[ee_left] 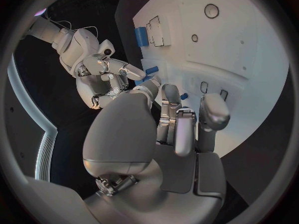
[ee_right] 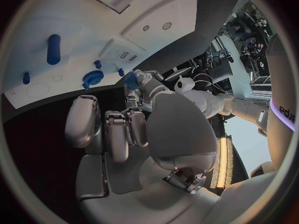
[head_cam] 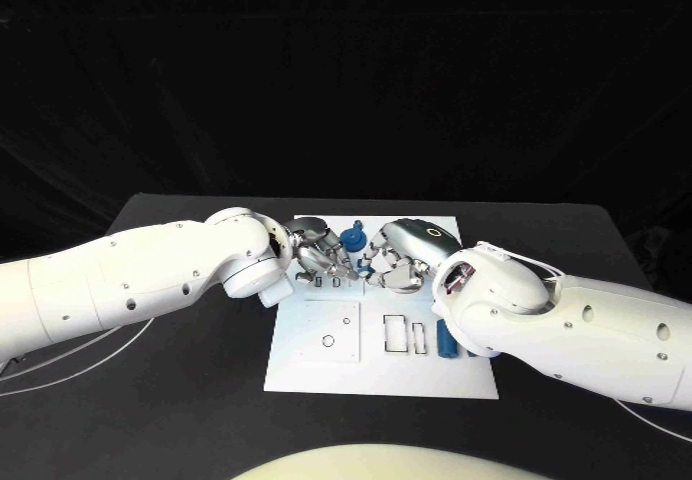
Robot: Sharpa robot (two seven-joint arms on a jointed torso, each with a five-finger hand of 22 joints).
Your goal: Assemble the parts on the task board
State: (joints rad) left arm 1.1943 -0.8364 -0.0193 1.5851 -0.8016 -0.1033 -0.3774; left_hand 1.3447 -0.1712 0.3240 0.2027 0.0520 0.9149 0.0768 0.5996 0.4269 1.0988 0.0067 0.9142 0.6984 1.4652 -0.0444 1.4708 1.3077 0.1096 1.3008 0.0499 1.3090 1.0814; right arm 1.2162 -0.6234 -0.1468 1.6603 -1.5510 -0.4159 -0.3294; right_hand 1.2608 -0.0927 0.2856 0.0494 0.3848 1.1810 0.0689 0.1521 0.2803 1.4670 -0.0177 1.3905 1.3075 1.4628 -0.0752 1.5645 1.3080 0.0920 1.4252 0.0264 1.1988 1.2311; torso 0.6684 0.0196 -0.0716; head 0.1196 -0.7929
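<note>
Both hands over task board

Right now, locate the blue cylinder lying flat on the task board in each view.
Head view: blue cylinder on the board's right side, near its edge.
Left wrist view: blue cylinder at the board's edge.
Right wrist view: blue cylinder lying flat on the board.
Shared landmark: task board.

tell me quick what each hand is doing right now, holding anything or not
Left hand: holds a blue part.
Right hand: fingers curled, holding nothing that can be seen.
</note>
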